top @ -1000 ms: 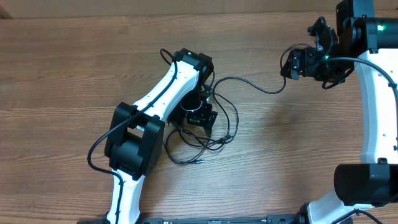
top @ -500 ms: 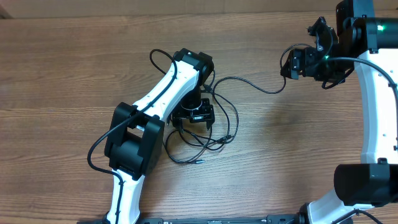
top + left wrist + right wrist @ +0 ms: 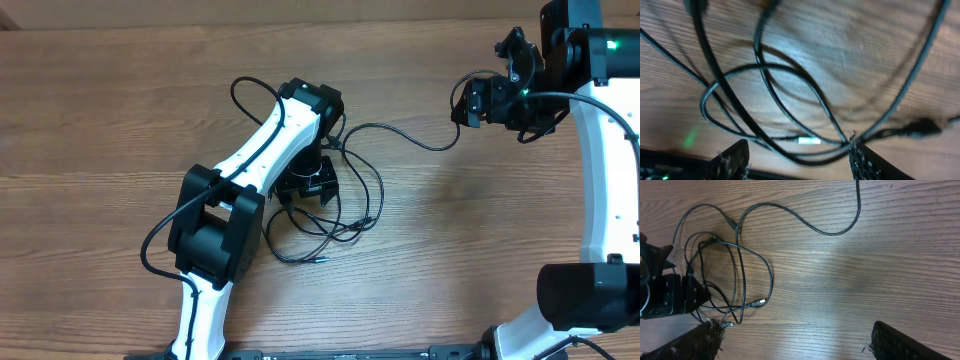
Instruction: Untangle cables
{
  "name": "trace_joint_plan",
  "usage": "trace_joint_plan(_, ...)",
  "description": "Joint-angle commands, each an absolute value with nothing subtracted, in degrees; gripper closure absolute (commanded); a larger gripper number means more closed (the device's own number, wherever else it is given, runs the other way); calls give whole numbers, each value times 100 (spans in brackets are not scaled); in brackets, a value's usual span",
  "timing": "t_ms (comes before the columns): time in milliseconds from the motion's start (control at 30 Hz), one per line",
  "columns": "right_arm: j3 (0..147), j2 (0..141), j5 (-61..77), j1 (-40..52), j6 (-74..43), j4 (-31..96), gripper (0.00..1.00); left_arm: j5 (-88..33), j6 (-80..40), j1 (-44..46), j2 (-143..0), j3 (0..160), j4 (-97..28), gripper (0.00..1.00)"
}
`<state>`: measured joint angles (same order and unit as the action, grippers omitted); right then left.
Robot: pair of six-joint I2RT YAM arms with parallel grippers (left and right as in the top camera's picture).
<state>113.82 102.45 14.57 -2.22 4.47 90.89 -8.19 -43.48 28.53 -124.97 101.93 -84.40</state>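
Hiding part of the cables (image 3: 826, 233) overhead, the left arm (image 3: 265, 145) has jaws partly open, closing; right jaws wide apart, empty.

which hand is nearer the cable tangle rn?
Left. The left hand sits directly over the cable tangle; the right hand is far off to the right, away from the tangle.

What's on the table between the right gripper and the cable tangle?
Only one loose cable strand curving over bare wood from the tangle toward the right gripper; the overhead and right wrist views show it.
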Motion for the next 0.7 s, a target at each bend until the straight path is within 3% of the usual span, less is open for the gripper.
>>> trace_joint_plan(0,11358,10235,1396,-231,427,9059,6,-541,-4963,2919,-12492,9922,-8361,36)
trace_joint_plan(100,11358,10235,1393,-231,427,9056,6,-598,-5085,2928,-12492,9596,-8173,40)
trace_joint_plan(233,11358,10235,1396,-231,427,9054,6,-329,-5078,2904,-12492,9577,-8073,76)
trace_joint_plan(267,11358,10235,1396,-231,427,9054,6,-204,-5033,2871,-12490,9664,-8086,93)
trace_joint_plan(433,11358,10235,1396,-231,427,9030,6,276,-4788,2707,-12464,10433,-8403,96)
trace_joint_plan(667,11358,10235,2003,-217,434,8899,0,386,-3588,2580,-12352,12748,-8847,96)
